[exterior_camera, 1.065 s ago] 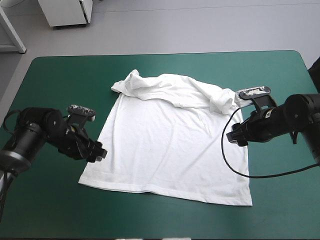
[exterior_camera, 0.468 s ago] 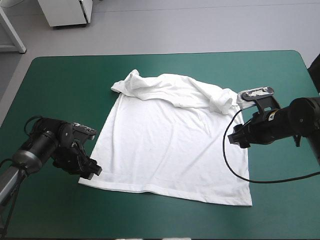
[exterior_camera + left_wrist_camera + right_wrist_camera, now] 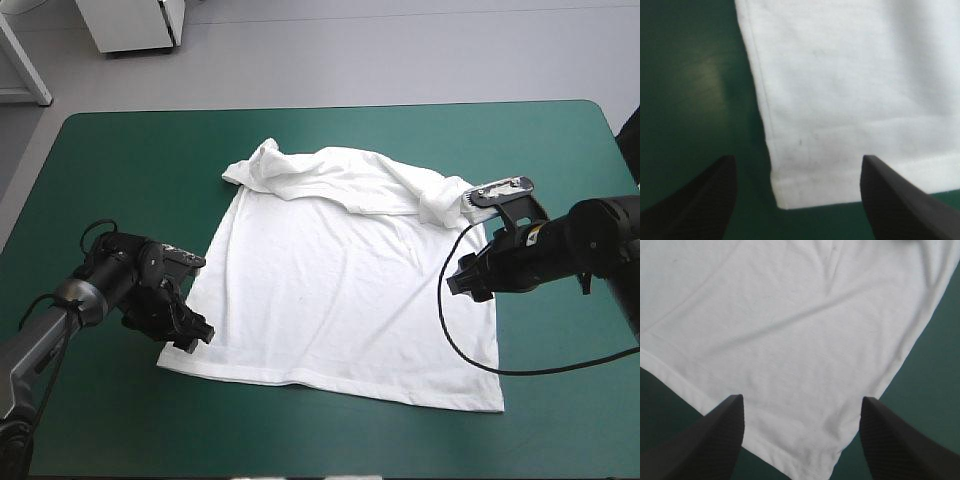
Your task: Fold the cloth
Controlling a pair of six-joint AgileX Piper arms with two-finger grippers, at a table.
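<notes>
Your left gripper (image 3: 797, 161), jaws apart, straddles the eight-o'clock hem corner of the white short-sleeved T-shirt (image 3: 335, 290). Your right gripper (image 3: 801, 399), equally open, brackets its three-o'clock edge, likely for pinching.

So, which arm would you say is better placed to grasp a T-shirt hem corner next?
Probably left: its open jaws straddle the T-shirt's near-left hem corner; the high view shows the right jaws farther from their corner.

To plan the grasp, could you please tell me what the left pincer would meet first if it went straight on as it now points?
The left pincer, open, would most likely meet the T-shirt: its hem corner lies just ahead on the teal-green cover, though depth is unclear.
</notes>
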